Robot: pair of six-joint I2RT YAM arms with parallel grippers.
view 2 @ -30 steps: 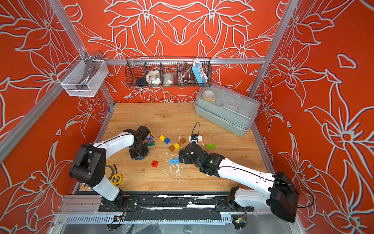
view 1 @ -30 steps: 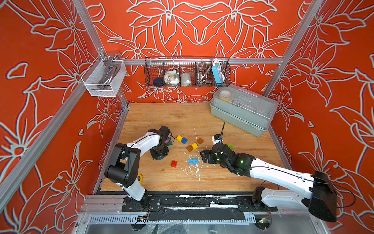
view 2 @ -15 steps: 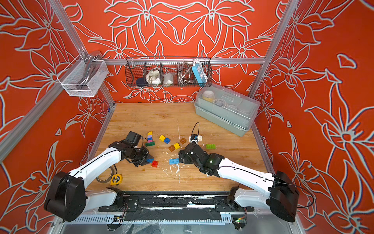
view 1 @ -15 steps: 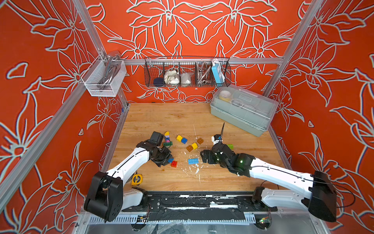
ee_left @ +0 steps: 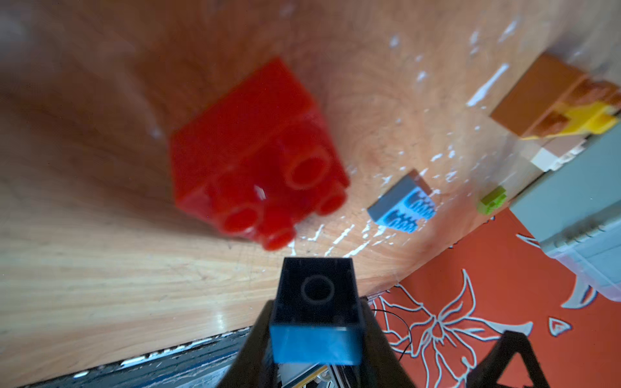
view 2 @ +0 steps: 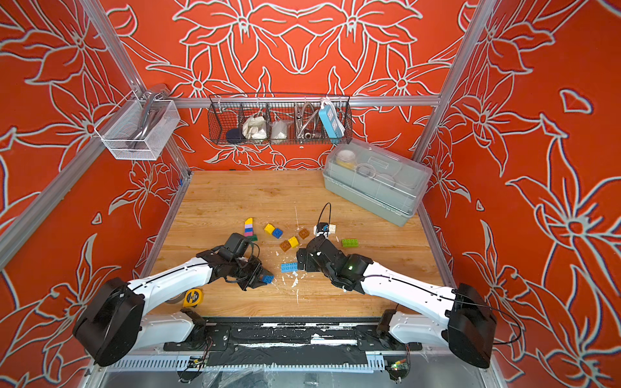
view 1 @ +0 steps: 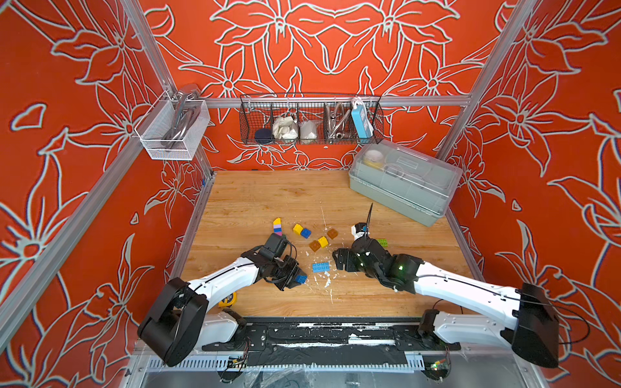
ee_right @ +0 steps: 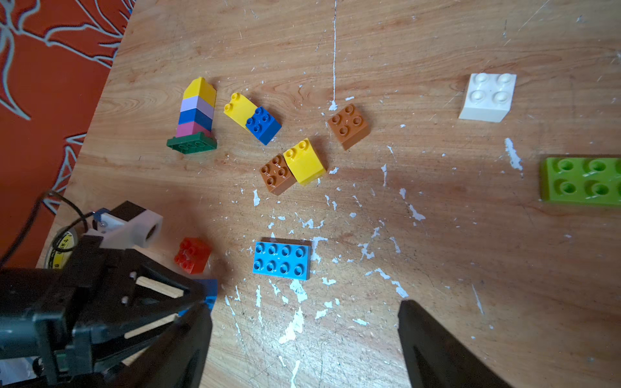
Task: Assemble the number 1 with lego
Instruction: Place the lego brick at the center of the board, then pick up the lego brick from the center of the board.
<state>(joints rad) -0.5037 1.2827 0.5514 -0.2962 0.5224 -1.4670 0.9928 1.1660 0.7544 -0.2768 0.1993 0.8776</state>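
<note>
Robotics lab cell: aluminium frame point(view 1: 420, 100), printed walls point(view 1: 336, 40), 2 rail-mounted arms point(view 1: 463, 289).

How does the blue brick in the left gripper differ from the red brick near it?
The blue brick is clamped between the shut jaws of the left gripper; the red brick lies free on the table. The blue brick shows its hollow underside in the left wrist view; the red brick shows its four studs. Both are small square bricks.
</note>
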